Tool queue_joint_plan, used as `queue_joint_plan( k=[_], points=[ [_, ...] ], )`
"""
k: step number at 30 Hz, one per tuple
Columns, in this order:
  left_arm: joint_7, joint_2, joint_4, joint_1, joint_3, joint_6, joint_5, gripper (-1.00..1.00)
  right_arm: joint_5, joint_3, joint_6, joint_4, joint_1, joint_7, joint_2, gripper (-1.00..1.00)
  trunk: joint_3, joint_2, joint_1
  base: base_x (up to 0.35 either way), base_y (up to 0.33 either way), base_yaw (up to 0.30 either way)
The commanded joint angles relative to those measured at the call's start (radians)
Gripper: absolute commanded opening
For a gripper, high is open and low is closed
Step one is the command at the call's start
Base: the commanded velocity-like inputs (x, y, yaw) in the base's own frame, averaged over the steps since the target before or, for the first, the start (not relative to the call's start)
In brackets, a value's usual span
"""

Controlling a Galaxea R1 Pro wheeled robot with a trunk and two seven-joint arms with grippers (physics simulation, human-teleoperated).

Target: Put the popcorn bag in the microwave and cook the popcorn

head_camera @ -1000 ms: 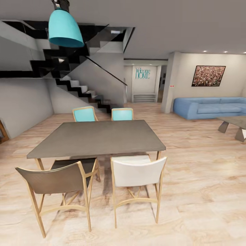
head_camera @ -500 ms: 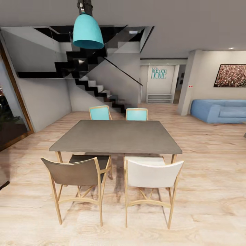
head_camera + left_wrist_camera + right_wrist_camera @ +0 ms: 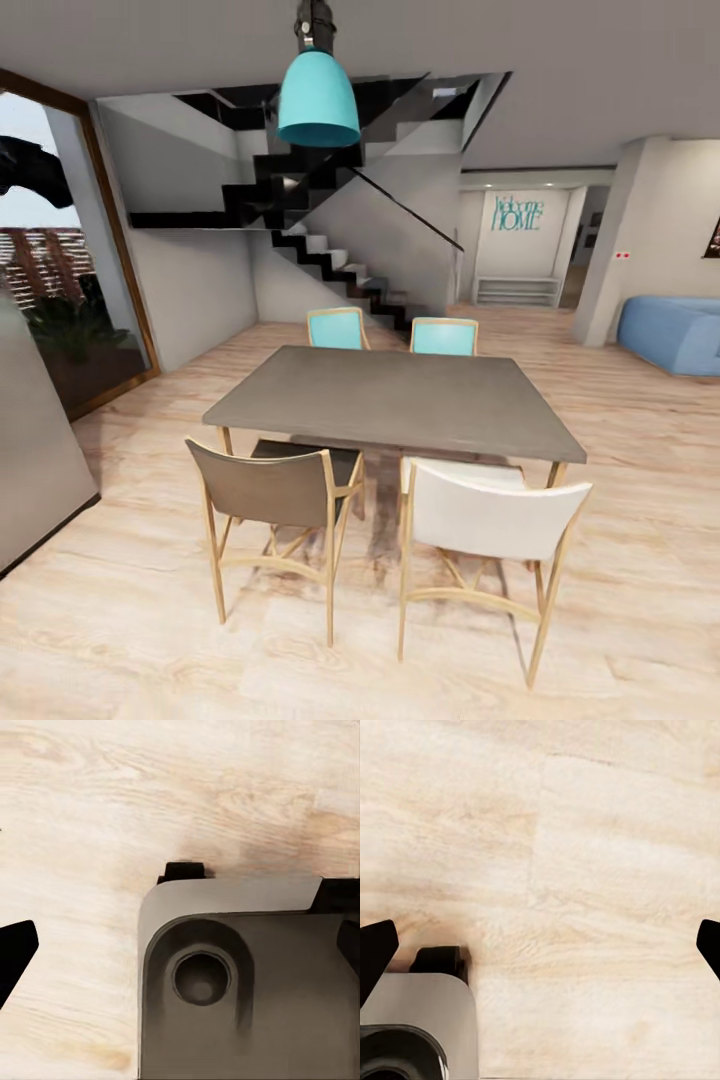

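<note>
Looking out over a dining room right now, wood floor [image 3: 640, 560] all around. Dead centre of the frame, a grey dining surface [image 3: 400, 400], bare on top. Tucked in at its far edge, two teal chairs [image 3: 336, 328] side by side. At the near edge, a brown chair [image 3: 270, 488] towards lower left and a white chair [image 3: 490, 515] towards lower right, both backs facing the camera. Hanging at top centre, a teal pendant lamp [image 3: 318, 100]. Behind it, a black staircase [image 3: 330, 260] stepping down from upper left towards the middle. Far back at upper right, a teal "Welcome HOME" sign [image 3: 517, 214] on a pale wall. At the right edge, one end of a blue sofa [image 3: 675, 335]. Along the left edge, a big wood-framed window [image 3: 50, 280] with greenery beyond.

Down on the left wrist view: left pincer [image 3: 180, 949] spread wide, dark tips out at opposite edges of the frame, gripping nothing, above the robot's grey base [image 3: 247, 990] and pale floorboards. Same on the right wrist view: right pincer [image 3: 540, 952] wide apart, nothing between the tips, over the floor with a corner of the base at lower left.

Whereabouts of the popcorn bag: cannot tell from here.
</note>
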Motion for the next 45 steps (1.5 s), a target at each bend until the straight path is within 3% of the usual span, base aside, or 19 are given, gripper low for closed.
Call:
queue_joint_plan(
  k=[1,9,45],
  points=[
    [-0.001,-0.002,0.002,0.000,0.002,-0.023,0.001,1.00,0.000,0.001,-0.003,0.001,0.000,-0.002,0.000,1.00,-0.001,-0.001,-0.001,-0.333,0.000,0.284],
    [-0.001,-0.004,0.002,-0.001,-0.001,-0.033,0.001,1.00,0.001,0.004,-0.004,0.001,0.000,-0.002,0.027,1.00,-0.001,-0.001,-0.001,-0.159,0.000,0.284],
    [0.004,-0.013,0.003,-0.003,-0.001,-0.028,0.003,1.00,0.004,0.006,-0.004,0.002,0.000,-0.002,0.038,1.00,-0.003,-0.001,-0.001,0.000,0.000,0.284]
  ],
)
